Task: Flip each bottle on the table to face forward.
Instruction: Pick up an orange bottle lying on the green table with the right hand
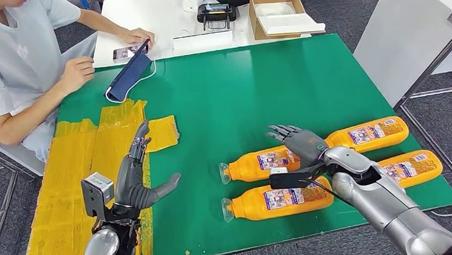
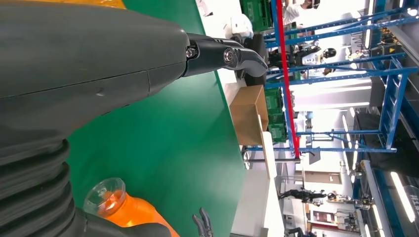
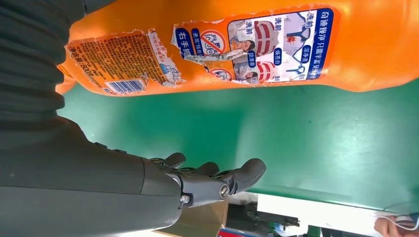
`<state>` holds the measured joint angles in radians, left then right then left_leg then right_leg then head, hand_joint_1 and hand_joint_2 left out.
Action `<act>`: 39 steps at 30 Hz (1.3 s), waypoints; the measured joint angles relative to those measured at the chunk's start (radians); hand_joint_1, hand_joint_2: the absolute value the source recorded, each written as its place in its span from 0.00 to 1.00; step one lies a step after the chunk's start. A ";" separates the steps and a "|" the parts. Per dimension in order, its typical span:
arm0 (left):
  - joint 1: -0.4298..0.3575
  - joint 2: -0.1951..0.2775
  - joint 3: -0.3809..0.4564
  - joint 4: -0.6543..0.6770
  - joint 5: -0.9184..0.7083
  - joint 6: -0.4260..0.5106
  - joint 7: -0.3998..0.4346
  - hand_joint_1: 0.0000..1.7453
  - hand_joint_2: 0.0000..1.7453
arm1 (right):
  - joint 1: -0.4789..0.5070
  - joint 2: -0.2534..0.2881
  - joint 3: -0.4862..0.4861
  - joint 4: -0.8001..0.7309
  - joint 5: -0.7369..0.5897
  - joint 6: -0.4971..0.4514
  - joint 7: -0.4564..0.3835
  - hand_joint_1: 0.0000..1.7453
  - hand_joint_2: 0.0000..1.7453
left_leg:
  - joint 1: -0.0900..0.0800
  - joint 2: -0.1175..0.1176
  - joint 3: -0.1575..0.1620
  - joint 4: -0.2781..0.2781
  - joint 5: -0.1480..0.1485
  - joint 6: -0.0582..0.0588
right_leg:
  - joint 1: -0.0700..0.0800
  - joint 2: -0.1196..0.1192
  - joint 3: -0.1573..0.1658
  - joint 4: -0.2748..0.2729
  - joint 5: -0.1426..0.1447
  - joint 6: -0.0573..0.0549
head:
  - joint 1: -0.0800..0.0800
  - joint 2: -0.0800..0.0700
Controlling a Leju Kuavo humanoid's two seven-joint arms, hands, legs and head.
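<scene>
Several orange bottles with clear caps lie on their sides on the green table (image 1: 239,96), back labels up. The near-left bottle (image 1: 278,201) and the far-left bottle (image 1: 257,164) point their caps left; behind my right arm lie the far-right bottle (image 1: 367,133) and the near-right bottle (image 1: 409,168). My right hand (image 1: 298,140) hovers open over the far-left bottle, fingers spread. In the right wrist view the fingers (image 3: 217,180) stand apart from a bottle (image 3: 237,44). My left hand (image 1: 139,180) is open and upright to the left of the bottles; a bottle cap (image 2: 106,195) shows beside it.
Yellow tape (image 1: 92,162) covers the table's left part. A person (image 1: 17,65) sits at the far left with a phone, beside a dark blue pouch (image 1: 129,76). A white table behind holds a cardboard box (image 1: 275,14) and a black case. The table's right edge runs close to the bottles.
</scene>
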<state>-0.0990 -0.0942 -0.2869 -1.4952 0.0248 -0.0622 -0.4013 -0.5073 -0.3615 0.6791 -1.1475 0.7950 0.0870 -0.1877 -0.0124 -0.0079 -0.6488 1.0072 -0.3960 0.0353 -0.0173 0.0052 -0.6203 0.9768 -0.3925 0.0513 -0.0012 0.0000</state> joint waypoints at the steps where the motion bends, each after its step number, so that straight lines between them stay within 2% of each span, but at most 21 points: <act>1: -0.001 0.000 0.000 0.001 0.000 0.000 0.000 0.00 1.00 | -0.001 -0.001 0.004 0.004 0.000 0.000 0.000 0.00 1.00 | 0.000 0.000 0.000 0.000 0.000 0.000 | 0.000 0.000 0.000 0.000 0.000 0.000 | 0.000 0.000; 8: -0.007 0.000 0.000 0.010 0.002 0.000 -0.001 0.00 1.00 | -0.007 -0.004 0.019 0.030 -0.002 0.005 0.000 0.00 1.00 | 0.000 0.000 0.000 0.000 0.000 0.000 | 0.000 0.000 0.000 0.000 0.000 0.000 | 0.000 0.000; 16: -0.019 -0.004 0.000 0.049 0.025 -0.001 -0.005 0.00 1.00 | -0.052 -0.020 0.092 0.132 -0.024 0.050 0.013 0.00 1.00 | 0.000 0.000 0.000 0.000 0.000 0.000 | 0.000 0.000 0.000 0.000 0.000 0.000 | 0.000 0.000; 21: -0.037 -0.012 -0.005 0.076 0.029 -0.005 -0.005 0.00 1.00 | -0.090 0.022 0.148 0.267 0.058 0.036 0.066 0.00 1.00 | 0.000 0.003 0.002 0.000 0.000 0.000 | 0.000 0.001 0.001 0.000 0.000 0.000 | 0.000 0.000; 31: -0.046 -0.016 -0.005 0.101 0.034 -0.003 -0.005 0.00 1.00 | -0.156 0.080 0.199 0.411 0.067 0.025 0.067 0.00 1.00 | 0.001 0.006 0.016 0.000 -0.003 -0.003 | 0.001 0.006 0.010 -0.001 -0.001 -0.004 | 0.000 0.000; 32: -0.046 -0.016 -0.004 0.101 0.035 -0.003 -0.005 0.00 1.00 | -0.158 0.083 0.202 0.418 0.068 0.025 0.066 0.05 1.00 | 0.001 0.006 0.017 0.000 -0.003 -0.003 | 0.001 0.006 0.011 -0.001 -0.001 -0.004 | 0.000 0.000; 33: -0.046 -0.016 -0.004 0.101 0.035 -0.002 -0.005 0.00 1.00 | -0.161 0.085 0.204 0.424 0.069 0.024 0.066 0.22 1.00 | 0.001 0.006 0.017 0.000 -0.003 -0.003 | 0.001 0.006 0.011 -0.001 -0.001 -0.004 | 0.000 0.000; 36: -0.046 -0.016 -0.004 0.102 0.035 -0.002 -0.005 0.00 1.00 | -0.166 0.091 0.209 0.438 0.073 0.013 0.059 0.86 1.00 | 0.001 0.006 0.019 0.000 -0.003 -0.003 | 0.001 0.006 0.013 -0.001 0.000 -0.005 | 0.000 0.000; 38: -0.046 -0.016 -0.004 0.102 0.036 -0.001 -0.005 0.00 1.00 | -0.163 0.095 0.212 0.443 0.079 -0.007 0.055 0.99 1.00 | 0.001 0.007 0.019 0.000 -0.003 -0.003 | 0.001 0.007 0.014 -0.001 0.001 -0.005 | 0.000 0.000; 39: -0.045 -0.016 -0.004 0.102 0.036 -0.001 -0.005 0.00 1.00 | -0.161 0.097 0.213 0.445 0.083 -0.020 0.055 1.00 1.00 | 0.001 0.008 0.019 0.000 -0.003 -0.003 | 0.001 0.007 0.014 -0.001 0.002 -0.005 | 0.000 0.000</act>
<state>-0.1444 -0.1101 -0.2911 -1.3935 0.0608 -0.0633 -0.4059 -0.6683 -0.2647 0.8924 -0.7030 0.8777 0.0674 -0.1329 -0.0111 0.0001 -0.6296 1.0069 -0.3988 0.0328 -0.0159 0.0121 -0.6062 0.9757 -0.3909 0.0468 -0.0010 0.0000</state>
